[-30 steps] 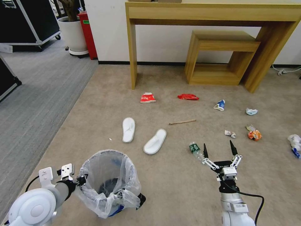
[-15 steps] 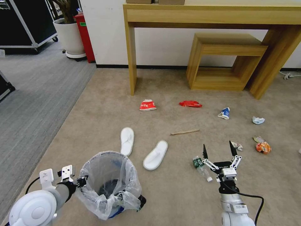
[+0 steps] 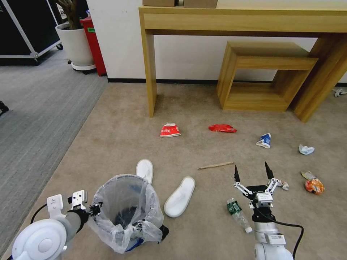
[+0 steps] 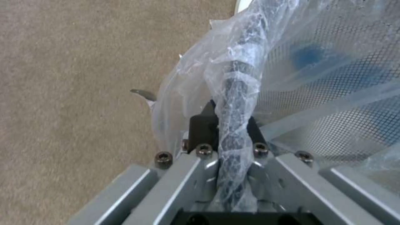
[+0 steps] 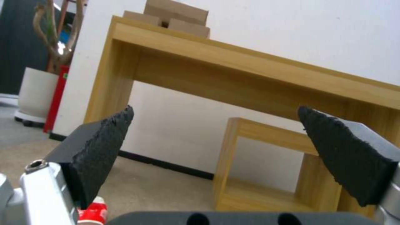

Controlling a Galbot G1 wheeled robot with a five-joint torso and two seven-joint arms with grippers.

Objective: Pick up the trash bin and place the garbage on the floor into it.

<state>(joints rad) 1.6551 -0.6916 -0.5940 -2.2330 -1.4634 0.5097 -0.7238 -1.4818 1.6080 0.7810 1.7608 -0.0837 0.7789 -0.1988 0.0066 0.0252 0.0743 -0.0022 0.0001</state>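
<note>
The trash bin (image 3: 124, 211), lined with a crinkly clear bag, hangs at the lower left. My left gripper (image 3: 94, 208) is shut on its bagged rim (image 4: 235, 93). My right gripper (image 3: 251, 167) is held open above the carpet, nothing between its fingers (image 5: 100, 140). The garbage lies spread on the floor: two white slippers (image 3: 179, 196) by the bin, a green-label bottle (image 3: 238, 213) beside my right wrist, a wooden stick (image 3: 215, 165), a red-white cup (image 3: 170, 130), a red wrapper (image 3: 222, 128), a blue-white carton (image 3: 264, 141), crumpled paper (image 3: 306, 149) and an orange wrapper (image 3: 313, 186).
A tall wooden console table (image 3: 148, 72) stands against the wall ahead, with a low wooden shelf (image 3: 267, 72) under it. A white plant pot (image 3: 76, 47) and a red box (image 3: 93, 39) stand at the far left. Grey carpet borders the beige one on the left.
The whole view has shifted: table, slippers and litter sit lower and nearer. The bottle now lies beside my right wrist. Both grippers keep their pose, the left still on the bin.
</note>
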